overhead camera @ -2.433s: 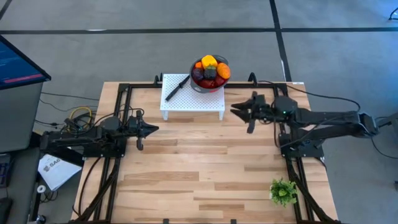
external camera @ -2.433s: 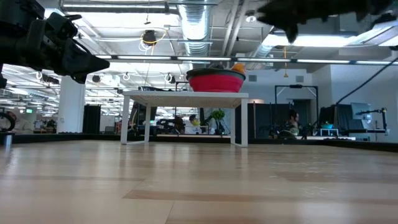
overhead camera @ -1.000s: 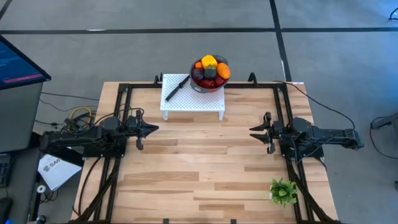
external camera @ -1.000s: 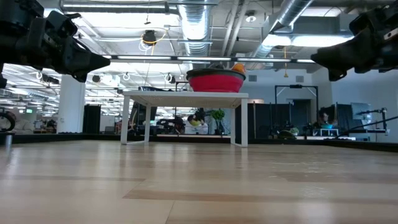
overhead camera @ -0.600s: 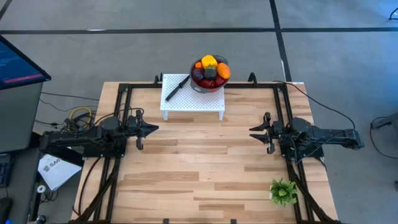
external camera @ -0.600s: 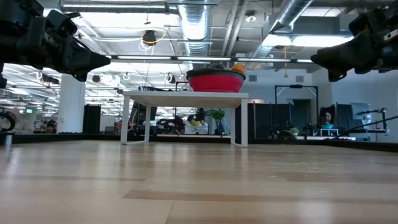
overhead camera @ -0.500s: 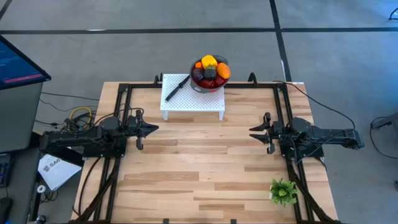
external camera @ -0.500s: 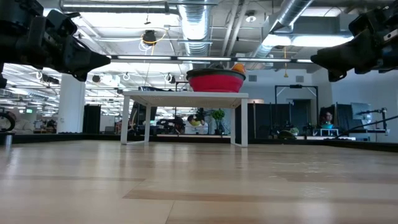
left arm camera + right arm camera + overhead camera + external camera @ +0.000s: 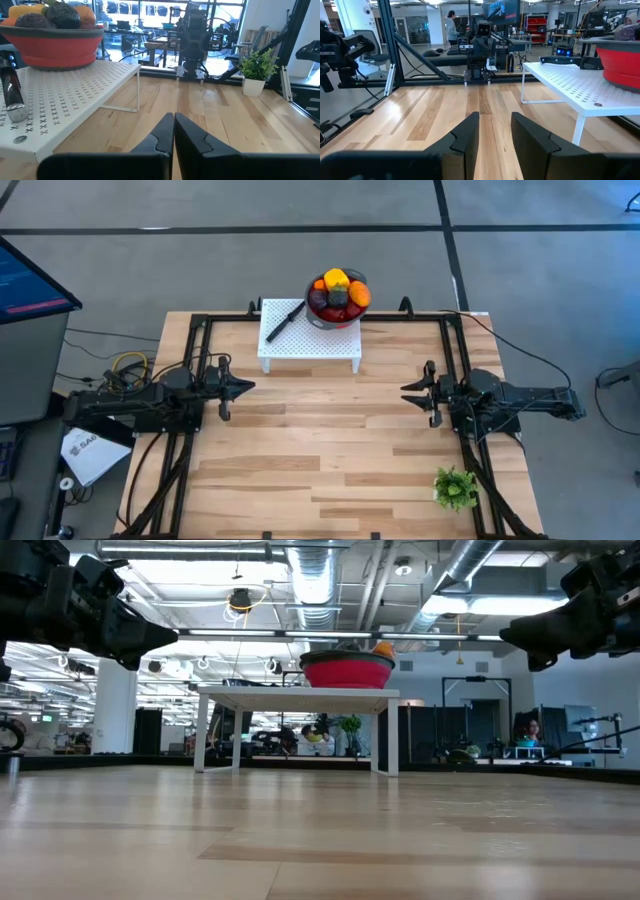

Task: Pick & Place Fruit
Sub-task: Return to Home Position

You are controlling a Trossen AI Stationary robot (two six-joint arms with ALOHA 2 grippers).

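Note:
Several toy fruits [image 9: 340, 292], yellow, orange, red, dark purple and blackish-green, lie heaped in a red bowl [image 9: 324, 323]. The bowl stands on the right end of a white perforated stand [image 9: 310, 345] at the table's far edge. In the left wrist view the fruits [image 9: 50, 12] show above the bowl's rim [image 9: 55, 47]. My left gripper [image 9: 250, 387] hovers shut at the table's left side, pointing right. My right gripper [image 9: 405, 390] hovers open at the right side, pointing left. Both are well short of the stand.
A black-handled knife [image 9: 283, 320] lies on the stand's left half. A small green plant [image 9: 455, 488] in a white pot stands at the table's near right corner. Bare wooden table top [image 9: 320, 430] spreads between the arms. A person [image 9: 452, 22] shows in the room beyond.
The right gripper has drawn back from beside the stand, toward the table's right and near edges, and has come lower. Over the last second both arms keep still, and the fruits stay in the bowl.

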